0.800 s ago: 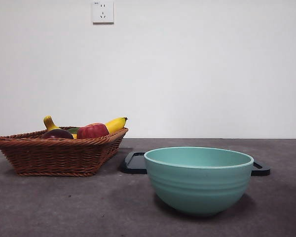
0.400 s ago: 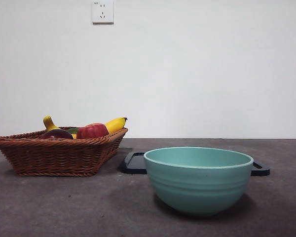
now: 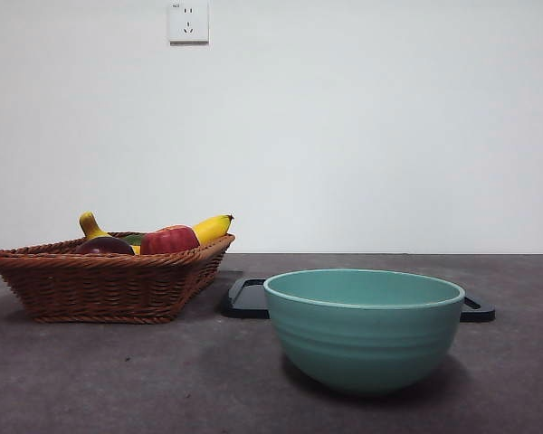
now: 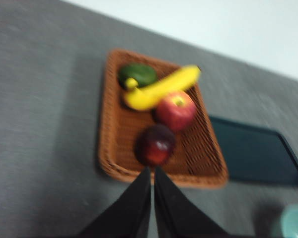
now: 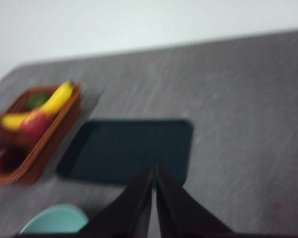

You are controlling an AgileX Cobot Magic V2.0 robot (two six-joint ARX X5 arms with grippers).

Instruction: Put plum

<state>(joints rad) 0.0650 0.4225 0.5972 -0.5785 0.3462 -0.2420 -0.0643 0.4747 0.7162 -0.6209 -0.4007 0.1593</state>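
While the plum [image 4: 155, 144] lies in the basket [image 4: 114, 124] beside the red fruit [image 4: 176, 110] and banana [image 4: 159, 88], the left gripper [image 4: 152, 174] hangs short of the basket, empty with jaws pressed together, and the right gripper [image 5: 153, 173], likewise closed and empty, hovers short of the tray [image 5: 124, 148].

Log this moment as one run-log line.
plum: in basket, untouched | left gripper: shut, raised short of basket | right gripper: shut, raised short of tray
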